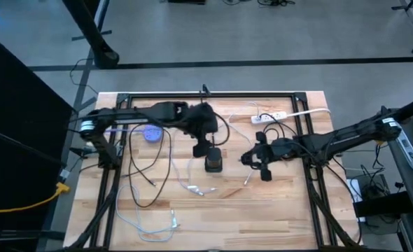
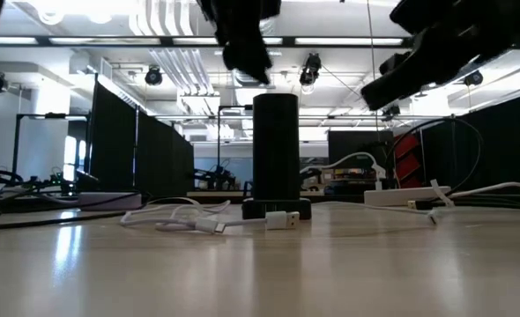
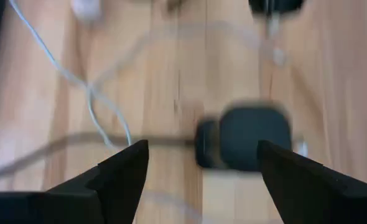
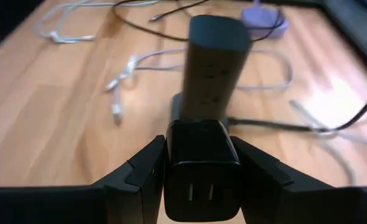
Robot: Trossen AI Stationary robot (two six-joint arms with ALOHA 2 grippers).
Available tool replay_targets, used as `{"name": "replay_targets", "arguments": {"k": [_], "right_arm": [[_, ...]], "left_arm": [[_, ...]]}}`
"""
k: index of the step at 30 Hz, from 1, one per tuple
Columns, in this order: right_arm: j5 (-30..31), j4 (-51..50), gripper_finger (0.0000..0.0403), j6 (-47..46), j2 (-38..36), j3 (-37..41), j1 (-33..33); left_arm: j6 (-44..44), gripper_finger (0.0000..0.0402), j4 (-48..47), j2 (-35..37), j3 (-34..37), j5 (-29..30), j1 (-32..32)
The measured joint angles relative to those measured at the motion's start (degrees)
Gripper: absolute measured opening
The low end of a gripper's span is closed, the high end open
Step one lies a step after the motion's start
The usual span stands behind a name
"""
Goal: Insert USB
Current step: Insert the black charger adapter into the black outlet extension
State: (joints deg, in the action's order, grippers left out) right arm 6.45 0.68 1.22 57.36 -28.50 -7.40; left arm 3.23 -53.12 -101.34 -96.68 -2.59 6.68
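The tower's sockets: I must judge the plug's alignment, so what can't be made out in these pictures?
- Tower sockets: right wrist view, blurred.
- Black plug between right gripper fingers: its far face is hidden.
- Tower top: left wrist view, blurred below the open left gripper.
- Low view: both grippers cut off at the top.

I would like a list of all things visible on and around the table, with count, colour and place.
power tower: one, black, upright at table centre
wall charger: one, black, prongs showing, held in right end effector
power strip: one, white, far right of table
cables: several, white and black, loose on table
round object: one, purple, far left
left end effector: open, above the tower
right end effector: shut on the charger, right of the tower
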Motion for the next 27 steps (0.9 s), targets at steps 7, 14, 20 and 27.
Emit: {"name": "replay_targets", "arguments": {"k": [7, 14, 20, 27], "right_arm": [[1.1, 5.2, 0.0145, 4.4, 4.5, 1.1, 3.6], [1.1, 14.9, 0.0145, 7.8, 12.6, 1.0, 6.2], [-0.5, 19.9, 0.0145, 8.5, 16.8, 0.8, 7.0], [-2.0, 20.7, 0.0145, 7.3, 16.7, 0.8, 7.0]], "left_arm": [[-1.2, 0.0340, -7.1, -4.8, -9.0, -4.6, -0.9], [-1.2, 0.0384, -7.2, -4.7, -9.5, -3.8, -3.1], [-1.2, 0.0397, -6.1, -5.2, -6.8, -3.0, -4.4], [-2.6, 0.0399, -2.3, -5.3, -4.2, 2.0, -5.1]]}}
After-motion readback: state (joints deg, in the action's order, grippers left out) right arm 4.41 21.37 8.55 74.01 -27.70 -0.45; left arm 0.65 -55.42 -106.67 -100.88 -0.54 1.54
